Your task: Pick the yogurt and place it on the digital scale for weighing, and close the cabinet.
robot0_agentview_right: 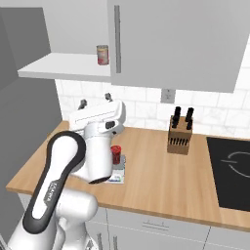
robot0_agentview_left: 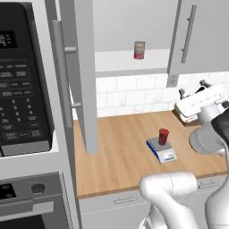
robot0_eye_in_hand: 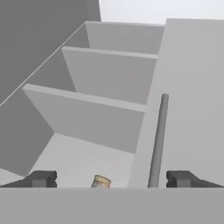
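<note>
While the wooden surface [robot0_agentview_left: 120,134] runs below white tiles, the yogurt [robot0_agentview_left: 163,136] stands on the digital scale [robot0_agentview_left: 161,150]. Raised above and right of it, the tool [robot0_eye_in_hand: 111,179] gapes wide and empty, facing the cabinet [robot0_agentview_left: 82,76], left door open.

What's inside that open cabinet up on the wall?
On the cabinet's white shelf stands one can with a red label, nothing else beside it. The hand view shows higher shelves, bare where visible. The part behind the closed right door is hidden.
</note>
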You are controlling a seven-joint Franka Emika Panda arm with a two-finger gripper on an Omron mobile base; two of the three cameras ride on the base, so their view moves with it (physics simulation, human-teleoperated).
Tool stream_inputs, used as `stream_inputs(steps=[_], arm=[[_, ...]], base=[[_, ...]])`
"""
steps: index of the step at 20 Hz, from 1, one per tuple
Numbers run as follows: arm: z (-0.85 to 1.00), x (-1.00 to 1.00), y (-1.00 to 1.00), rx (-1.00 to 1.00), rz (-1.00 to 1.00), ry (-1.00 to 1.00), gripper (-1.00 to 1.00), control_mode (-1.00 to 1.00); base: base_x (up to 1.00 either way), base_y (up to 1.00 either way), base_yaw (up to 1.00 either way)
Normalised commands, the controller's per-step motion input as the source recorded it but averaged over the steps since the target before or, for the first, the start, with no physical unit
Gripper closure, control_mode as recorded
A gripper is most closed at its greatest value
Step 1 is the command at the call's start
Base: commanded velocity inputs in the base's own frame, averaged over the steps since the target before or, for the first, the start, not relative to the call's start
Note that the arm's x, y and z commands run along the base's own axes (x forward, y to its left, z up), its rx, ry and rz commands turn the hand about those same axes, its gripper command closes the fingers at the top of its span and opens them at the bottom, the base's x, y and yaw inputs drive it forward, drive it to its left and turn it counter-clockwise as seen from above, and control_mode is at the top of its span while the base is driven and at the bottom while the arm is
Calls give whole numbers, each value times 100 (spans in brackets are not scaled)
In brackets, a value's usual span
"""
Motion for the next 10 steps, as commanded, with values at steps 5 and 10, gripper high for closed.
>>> stream_inputs(steps=[5, 10], arm=[[0, -13, 61, 3, 0, -2, -100, -100], [0, -47, 82, 4, 0, -1, -100, -100]], base=[[0, 0, 0], [0, 0, 0]])
